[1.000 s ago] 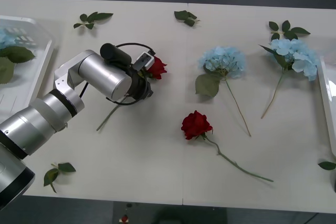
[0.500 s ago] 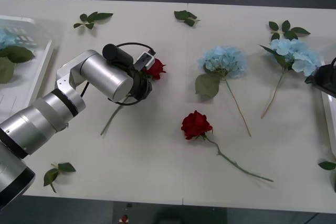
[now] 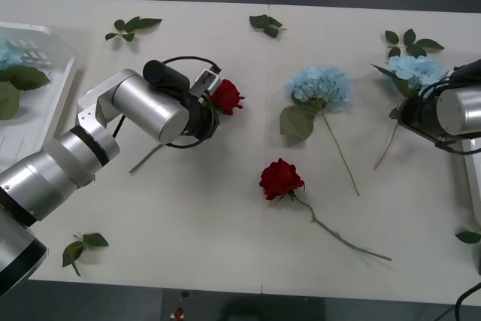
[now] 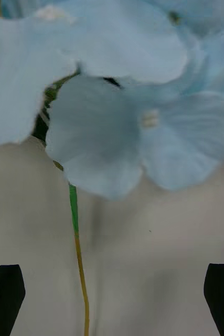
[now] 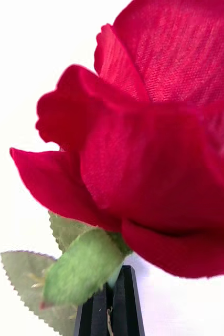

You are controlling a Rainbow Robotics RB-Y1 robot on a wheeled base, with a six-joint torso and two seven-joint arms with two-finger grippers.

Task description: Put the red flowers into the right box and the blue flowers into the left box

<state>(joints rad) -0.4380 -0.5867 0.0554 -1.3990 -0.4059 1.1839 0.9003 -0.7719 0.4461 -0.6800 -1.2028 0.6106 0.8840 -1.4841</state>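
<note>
Left wrist view puts my left end effector (image 5: 110, 304) pressed together on the stem of a red rose (image 5: 159, 131), pinching it just under the head, with the green sepals spilling over the black fingers (image 5: 123, 299). From the front, that rose (image 3: 225, 97) sits at the tip of the left arm, its stem trailing back under the wrist; I think it is still resting on the surface (image 3: 210, 201), though I can't be sure from this angle.

To carry this well, I'd keep the pinch firm and lift until the long stem clears before swinging toward the right box (image 3: 472, 163), whose white rim shows at the far right edge. That path crosses the second red rose (image 3: 281, 179) and the middle blue flower (image 3: 319, 86), so I'd travel high. A handover or a wait may be needed, since my right arm is working on that side.

My right end effector (image 4: 112, 299) is spread wide, its fingertips (image 4: 6, 294) straddling the thin stem (image 4: 76, 231) of the far-right blue flower (image 4: 132, 94) without touching it. I'd close on the stem just below the head.

The left box (image 3: 52, 95) already holds a blue flower (image 3: 10, 56) with big leaves. What lies in the right box I cannot tell.
</note>
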